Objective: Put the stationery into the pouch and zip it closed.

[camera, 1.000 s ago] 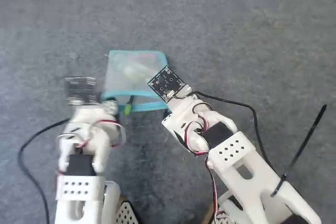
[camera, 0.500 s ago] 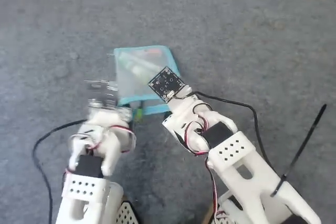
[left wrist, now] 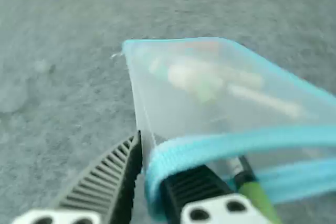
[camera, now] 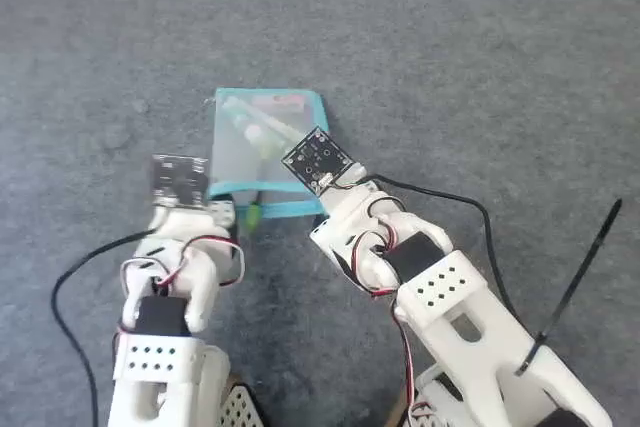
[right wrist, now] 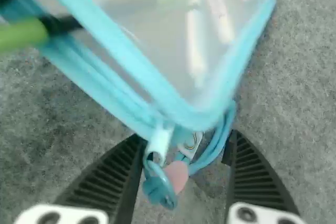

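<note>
Pouch (camera: 232,152): middle of table (camera: 480,77), stationery (camera: 262,130) inside; green pen (camera: 254,214) pokes out at the near edge.
Left end effector (left wrist: 151,174): clenched on the near-left corner.
Right end effector (right wrist: 181,169): released, straddling zip pull (right wrist: 157,184) (near-right corner).
Remaining: tucking in the pen and zipping, I judge.

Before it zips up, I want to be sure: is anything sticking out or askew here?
Yes. A green pen pokes out of the pouch's open mouth, beside the left gripper, which clamps the pouch's edge. Left there, it would likely block the pouch from closing.
</note>
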### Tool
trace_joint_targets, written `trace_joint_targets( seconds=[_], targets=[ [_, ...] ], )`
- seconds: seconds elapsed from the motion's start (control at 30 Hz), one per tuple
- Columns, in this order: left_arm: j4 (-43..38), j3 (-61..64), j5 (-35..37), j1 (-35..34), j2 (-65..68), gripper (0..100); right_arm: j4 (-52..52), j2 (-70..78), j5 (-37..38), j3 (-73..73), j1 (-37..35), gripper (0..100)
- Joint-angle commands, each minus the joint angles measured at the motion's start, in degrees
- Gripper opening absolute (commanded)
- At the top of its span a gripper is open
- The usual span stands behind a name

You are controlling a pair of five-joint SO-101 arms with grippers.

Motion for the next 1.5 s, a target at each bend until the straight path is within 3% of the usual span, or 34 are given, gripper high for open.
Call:
trace_joint_targets(
  seconds=[0.0, 0.13, 0.47, 0.67, 0.8, 0.9, 0.97, 1.03, 1.13, 1.2, 1.37, 1.47],
  targets=[
    [0.0, -2.51, 2.29, -2.37, -1.41, 1, 0.13, -0.22, -0.26, -1.05, 0.57, 22.1],
    [-1.67, -2.42, 4.31, -6.07, -1.32, 1, 0.13, -0.22, -0.18, -0.97, 0.66, 22.1],
    [-1.49, -1.27, 2.37, 0.18, -1.32, 1, -5.76, -0.13, -0.18, 2.64, 0.57, 21.3],
    [-1.76, -1.45, 2.37, -0.18, -1.32, 1, -5.41, -0.92, 0.35, -0.09, 1.8, 1.9],
    [-1.93, -1.63, 2.37, -0.18, -1.41, 1, 3.56, -5.14, 1.41, -13.19, 6.37, 1.3],
    [-3.25, -1.27, 2.46, 0.09, -1.41, 1, 15.69, -12.09, 1.76, -21.27, 2.51, 1.4],
    [-5.27, -0.57, 2.46, 0.26, -1.05, 1, 18.42, -16.92, 1.85, -19.43, -1.36, 1.5],
    [-7.38, 0.57, 2.46, 0.88, -0.97, 1, 14.46, -19.12, 1.93, -10.73, -2.68, 1.5],
    [-7.65, 2.42, 2.2, 4.75, -0.97, 1, -1.01, -16.48, 3.25, 5.63, 0.22, 1.6],
    [-7.21, 2.33, 0.7, 6.59, -1.32, 1, -6.99, -12.97, 5.36, 7.91, 1.89, 1.6],
    [1.49, -5.67, 2.73, -5.98, -7.21, 1, 8.66, -12.26, 3.69, -5.98, 3.3, 1.6],
    [1.67, -0.66, 3.6, -3.34, -11.25, 1, 6.99, -13.49, 3.78, -4.57, 3.3, 1.6]
  ],
)
